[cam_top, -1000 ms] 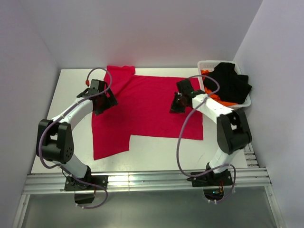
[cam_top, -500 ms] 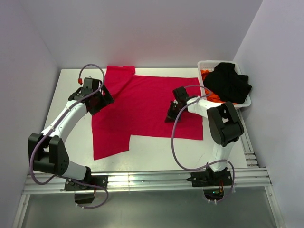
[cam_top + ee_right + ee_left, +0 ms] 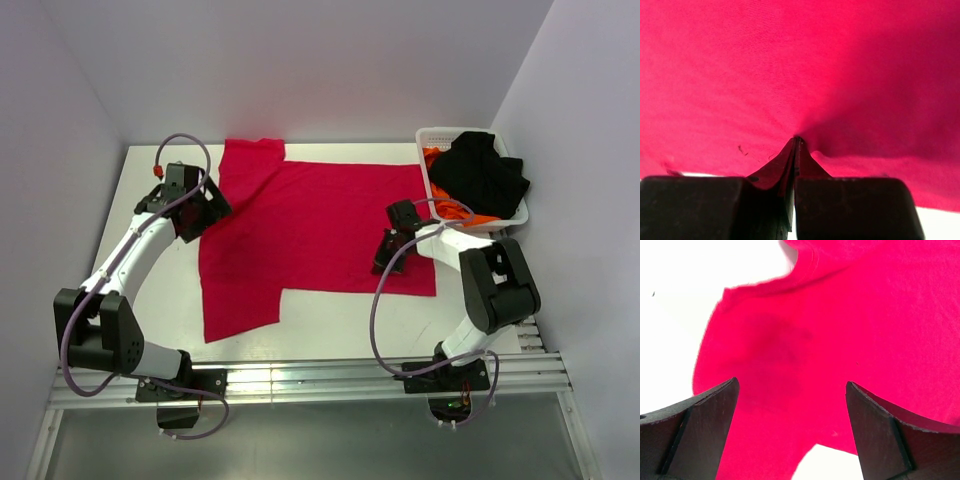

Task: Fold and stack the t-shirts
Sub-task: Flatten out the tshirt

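Across the white table (image 3: 130,250) I am watching the crimson t-shirt (image 3: 310,225) lying spread flat. The left gripper (image 3: 792,390) is hovering over its left edge with jaws spread wide, while the right gripper (image 3: 796,142) is pinching a small peak of the cloth near its right edge.
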Available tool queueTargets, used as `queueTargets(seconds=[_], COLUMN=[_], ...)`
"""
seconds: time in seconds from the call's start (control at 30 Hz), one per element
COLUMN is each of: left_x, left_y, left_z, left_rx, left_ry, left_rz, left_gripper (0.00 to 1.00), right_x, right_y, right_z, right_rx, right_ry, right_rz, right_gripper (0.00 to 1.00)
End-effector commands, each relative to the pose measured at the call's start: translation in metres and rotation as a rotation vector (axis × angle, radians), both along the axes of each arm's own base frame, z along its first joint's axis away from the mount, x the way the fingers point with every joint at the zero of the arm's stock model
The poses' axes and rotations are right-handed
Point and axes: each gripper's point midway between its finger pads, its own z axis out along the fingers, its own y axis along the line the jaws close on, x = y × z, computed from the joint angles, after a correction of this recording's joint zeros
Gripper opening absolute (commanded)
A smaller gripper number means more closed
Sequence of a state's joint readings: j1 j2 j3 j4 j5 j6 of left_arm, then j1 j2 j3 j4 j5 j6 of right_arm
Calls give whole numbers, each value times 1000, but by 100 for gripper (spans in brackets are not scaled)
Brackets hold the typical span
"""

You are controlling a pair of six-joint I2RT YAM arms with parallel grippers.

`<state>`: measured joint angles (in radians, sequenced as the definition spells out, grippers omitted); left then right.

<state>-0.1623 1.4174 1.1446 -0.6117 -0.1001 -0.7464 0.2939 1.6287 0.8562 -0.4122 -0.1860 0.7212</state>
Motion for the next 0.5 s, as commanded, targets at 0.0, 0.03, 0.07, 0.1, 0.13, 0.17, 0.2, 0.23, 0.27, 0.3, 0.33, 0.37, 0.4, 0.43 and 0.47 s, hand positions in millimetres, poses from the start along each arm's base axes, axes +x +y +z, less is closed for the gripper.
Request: queueTargets(seconds=[0.0, 0.03, 0.07, 0.1, 0.13, 0.17, 0.2, 0.23, 0.27, 0.3, 0.33, 0.37, 0.4, 0.43, 0.47], left_x=[-4, -7, -8, -10, -12, -14, -16, -19, -20, -21, -22, -21, -20, -18, -13], left_y=[-1, -1, -1, 0, 0, 1, 1, 2, 2, 2, 3, 2, 2, 1, -1], left_z=[12, 12, 12, 14, 13, 11, 13, 11, 11, 13, 10, 10, 7, 5, 7], left_rx=[-13, -15, -15, -14, -12, -10, -9, -8, -8, -6, -4, -5, -4, -5, -10], left_ry=[-37, -37, -38, -43, -43, -39, -45, -41, -42, -50, -47, -56, -51, -52, -70], left_rz=[-12, -13, -15, -15, -14, -15, -14, -15, -17, -18, -21, -23, -28, -29, -35], left_gripper=[94, 94, 94, 94, 94, 94, 94, 94, 94, 94, 94, 94, 94, 94, 94], right_x=[-23, -24, -27, -28, -28, -31, -30, -31, -30, -31, -30, -29, -28, -22, -20], right_y=[-58, -63, -69, -77, -82, -86, -93, -95, -96, -97, -96, -96, -95, -92, -91], right_z=[-14, -11, -12, -11, -9, -10, -10, -9, -8, -8, -6, -4, -1, 9, 15], right_rx=[-186, -191, -197, -197, -202, -207, -207, -201, -197, -196, -193, -190, -186, -164, -160], right_ry=[72, 67, 75, 76, 70, 76, 70, 67, 65, 68, 64, 56, 47, 13, -5], right_rz=[-99, -115, -133, -156, -171, -182, -200, -202, -201, -186, -182, -178, -173, -169, -169], right_gripper=[0, 0, 0, 0, 0, 0, 0, 0, 0, 0, 0, 0, 7, 13, 19])
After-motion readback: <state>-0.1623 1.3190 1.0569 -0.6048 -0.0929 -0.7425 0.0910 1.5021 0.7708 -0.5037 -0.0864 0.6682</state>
